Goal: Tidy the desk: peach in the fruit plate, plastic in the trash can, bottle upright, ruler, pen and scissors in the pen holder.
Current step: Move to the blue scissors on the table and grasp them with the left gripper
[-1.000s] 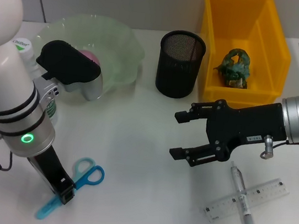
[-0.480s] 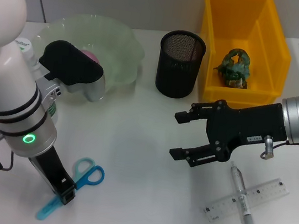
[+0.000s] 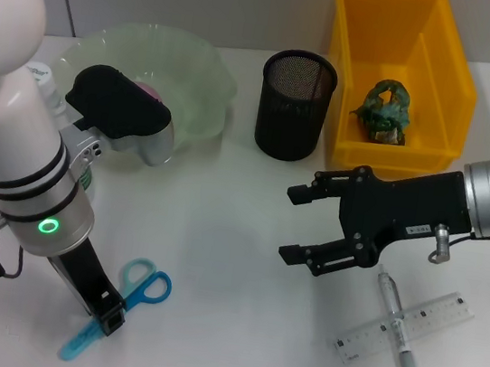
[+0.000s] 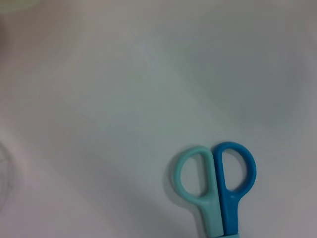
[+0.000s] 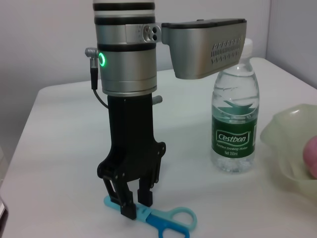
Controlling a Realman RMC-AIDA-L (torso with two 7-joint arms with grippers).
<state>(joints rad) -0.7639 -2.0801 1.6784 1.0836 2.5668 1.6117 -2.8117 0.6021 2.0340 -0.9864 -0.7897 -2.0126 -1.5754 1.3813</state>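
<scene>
Almost nothing moved in the last second: my left arm drifted slightly, my right gripper (image 3: pixel 305 225) still hovers mid-desk, fingers apart, empty. My left gripper (image 5: pixel 132 207) is down on the desk (image 3: pixel 207 324), fingers straddling the scissors' (image 3: pixel 123 301) covered blade; I can't tell if they're clamped. Bottle (image 5: pixel 235 116) upright behind my left arm. Peach (image 3: pixel 150 93) in fruit plate (image 3: pixel 201 72), 11 o'clock. Pen holder (image 3: pixel 296 104) at 12, trash can (image 3: pixel 397 77) at 1 with crumpled plastic (image 3: pixel 384 109). Pen (image 3: pixel 399 338) crosses ruler (image 3: pixel 406 327), 4 o'clock.
</scene>
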